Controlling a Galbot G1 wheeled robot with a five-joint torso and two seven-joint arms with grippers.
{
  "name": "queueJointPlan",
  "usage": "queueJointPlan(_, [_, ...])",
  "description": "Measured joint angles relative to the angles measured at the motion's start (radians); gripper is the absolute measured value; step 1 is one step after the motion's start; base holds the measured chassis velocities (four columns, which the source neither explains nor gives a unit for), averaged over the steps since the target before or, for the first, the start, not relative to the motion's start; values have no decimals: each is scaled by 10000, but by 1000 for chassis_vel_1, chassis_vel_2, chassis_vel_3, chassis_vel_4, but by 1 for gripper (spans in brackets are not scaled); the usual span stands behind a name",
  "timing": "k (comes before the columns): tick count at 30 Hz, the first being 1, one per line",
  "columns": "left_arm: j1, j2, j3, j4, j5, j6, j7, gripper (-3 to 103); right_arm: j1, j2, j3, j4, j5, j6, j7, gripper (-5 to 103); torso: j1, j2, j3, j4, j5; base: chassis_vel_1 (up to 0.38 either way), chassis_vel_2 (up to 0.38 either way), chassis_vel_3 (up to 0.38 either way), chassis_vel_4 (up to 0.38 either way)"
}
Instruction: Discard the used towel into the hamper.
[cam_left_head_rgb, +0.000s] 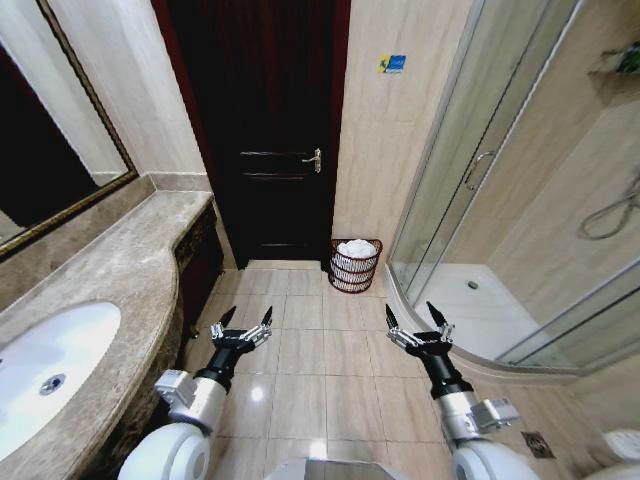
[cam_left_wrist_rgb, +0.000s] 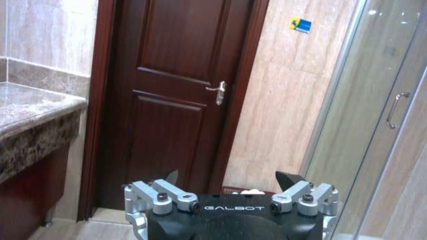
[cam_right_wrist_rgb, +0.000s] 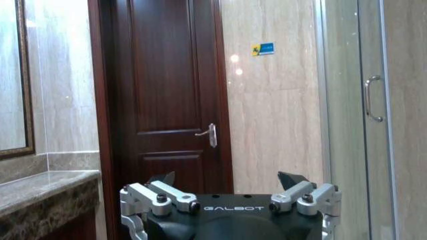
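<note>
While both grippers, left (cam_left_head_rgb: 247, 320) and right (cam_left_head_rgb: 414, 316), hang spread and empty, the hamper (cam_left_head_rgb: 354, 266) ahead holds a partly hidden towel (cam_left_head_rgb: 356, 248) beyond bare floor (cam_left_head_rgb: 330, 350).

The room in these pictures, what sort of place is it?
Most likely a hotel or home bathroom. A white oval basin is set into a brown marble counter, a curved glass shower enclosure stands opposite, and a small reddish-brown wire hamper holding white towels sits beside the dark wooden door.

Head view looks down the floor; both wrist views face the shared door (cam_left_head_rgb: 270, 130) nearer, level.
</note>
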Motion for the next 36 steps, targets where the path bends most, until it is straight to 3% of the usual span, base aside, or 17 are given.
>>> queueJointPlan(36, [0,0,0,0,0,0,0,99,0,0,0,0,0,0,0,100,-1,0,0,0,0,0,0,0,0])
